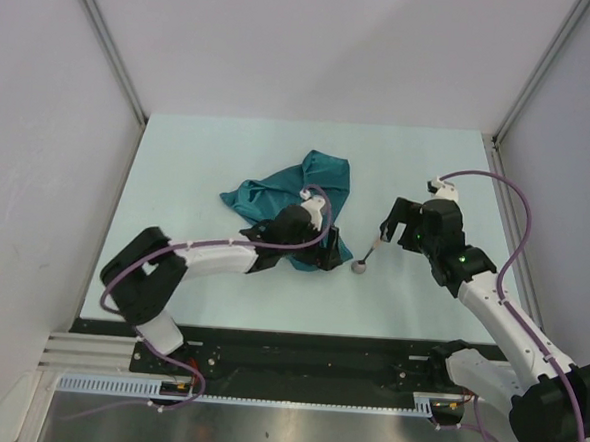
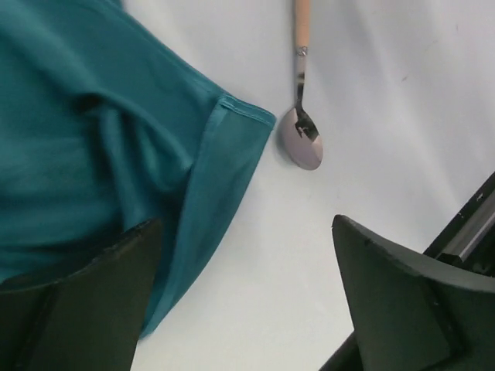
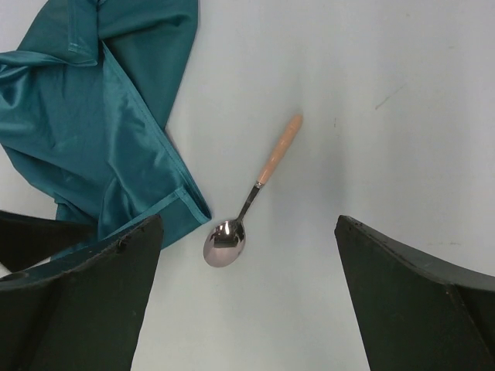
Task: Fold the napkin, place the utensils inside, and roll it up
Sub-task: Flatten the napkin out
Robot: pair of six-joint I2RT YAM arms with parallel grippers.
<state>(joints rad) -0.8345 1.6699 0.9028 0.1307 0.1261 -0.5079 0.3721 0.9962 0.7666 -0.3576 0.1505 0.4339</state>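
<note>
Pale table (image 1: 199, 155): napkin (image 1: 287, 190) lies crumpled mid-surface, spoon (image 1: 366, 258) just beside it toward the right edge. Folding looks unfinished; left gripper (image 2: 244, 232) and right gripper (image 3: 247, 224), fingers spread, must pinch napkin corners.

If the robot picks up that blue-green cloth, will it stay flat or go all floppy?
Probably floppy: the napkin lies crumpled in soft folds. Its shiny surface suggests it may slip a bit when gripped.
</note>
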